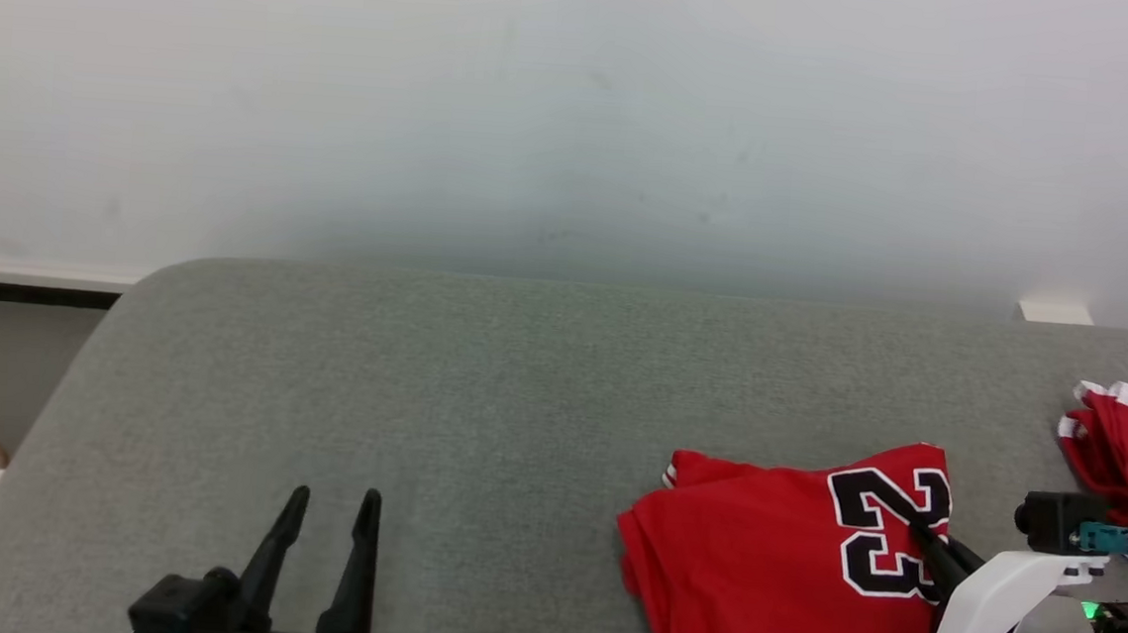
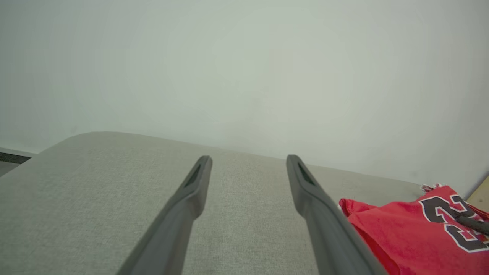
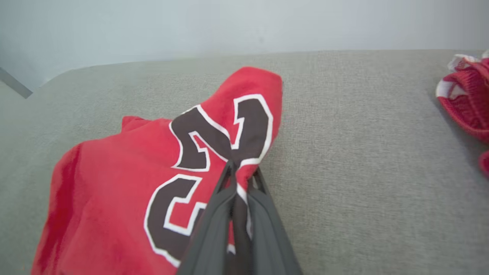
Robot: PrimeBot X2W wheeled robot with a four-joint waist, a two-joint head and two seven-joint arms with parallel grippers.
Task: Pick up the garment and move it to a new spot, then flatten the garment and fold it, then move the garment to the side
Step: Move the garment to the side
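Red jersey (image 1: 756,558), numbered 23, lying folded, with its right edge raised, at the near right of the grey cloth-covered worktop (image 1: 479,400). The right gripper (image 3: 241,170) has its jaws clenched on a small fold of cloth at the number, near the jersey's right edge. The left gripper (image 1: 335,492) hovers at the near left, jaws released and empty. Likely hazards: so narrow a pinch may slip, or lift only the top layer, leaving the rest to drag and bunch. A rightward carry could snag the second red garment (image 1: 1125,455) at the far right.
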